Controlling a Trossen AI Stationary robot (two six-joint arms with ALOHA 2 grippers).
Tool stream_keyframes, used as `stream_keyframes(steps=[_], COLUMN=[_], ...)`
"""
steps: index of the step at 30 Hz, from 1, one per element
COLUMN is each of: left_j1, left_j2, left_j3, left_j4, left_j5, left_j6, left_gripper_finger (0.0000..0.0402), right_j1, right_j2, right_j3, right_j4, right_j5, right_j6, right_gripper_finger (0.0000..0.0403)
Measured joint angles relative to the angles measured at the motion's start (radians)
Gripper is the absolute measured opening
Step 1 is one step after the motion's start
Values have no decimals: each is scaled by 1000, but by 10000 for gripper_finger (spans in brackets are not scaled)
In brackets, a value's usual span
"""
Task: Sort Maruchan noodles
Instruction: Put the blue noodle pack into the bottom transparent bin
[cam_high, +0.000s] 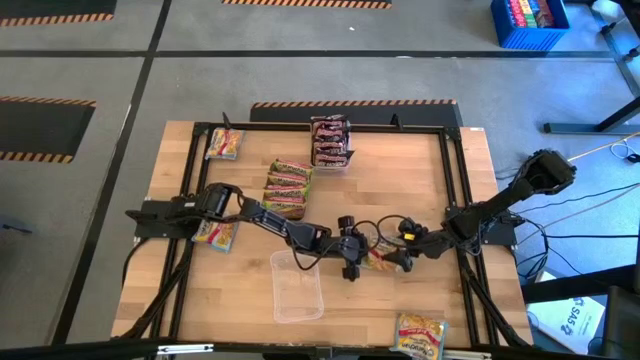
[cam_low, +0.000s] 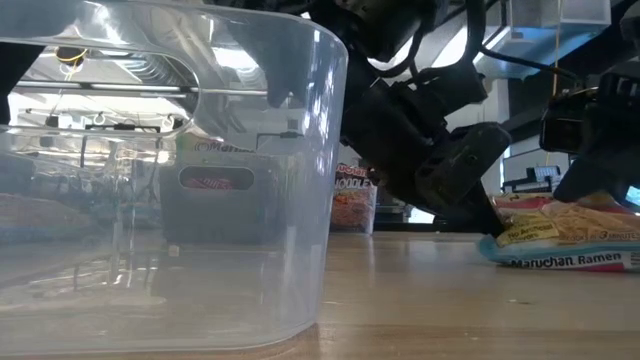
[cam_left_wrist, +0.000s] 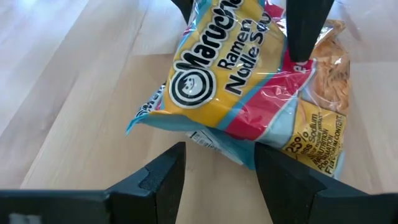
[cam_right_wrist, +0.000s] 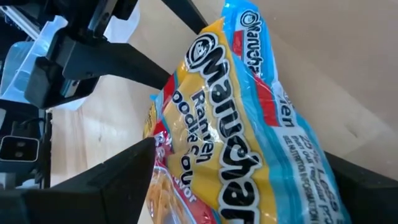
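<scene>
yellow-pink noodle packet (cam_high: 381, 259) lies on the surface (cam_high: 400, 180) at centre, between both tools, its long axis running between them. right tool (cam_right_wrist: 249, 186) straddles the packet, fingers wide apart. left tool (cam_left_wrist: 219, 180) stands just short of it, fingers apart. only the low view shows the clear tray (cam_low: 170, 180) up close.

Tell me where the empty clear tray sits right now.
High view: the clear tray sits at the table's front centre, just left of both hands and the yellow noodle packet between them.
</scene>
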Motion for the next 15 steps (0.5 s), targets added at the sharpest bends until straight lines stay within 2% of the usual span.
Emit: stream_keyframes(steps=[5, 9, 15], left_j1=[0, -1, 0], left_j2=[0, 0, 0], left_j3=[0, 0, 0], left_j4=[4, 8, 9], left_j5=[0, 0, 0], left_j6=[0, 0, -1], left_gripper_finger=[184, 184, 184], right_j1=[0, 0, 0], right_j2=[0, 0, 6], right_j3=[0, 2, 8], right_j4=[1, 70, 16], right_j5=[17, 5, 16], right_j6=[-1, 14, 3], right_gripper_finger=[325, 325, 325])
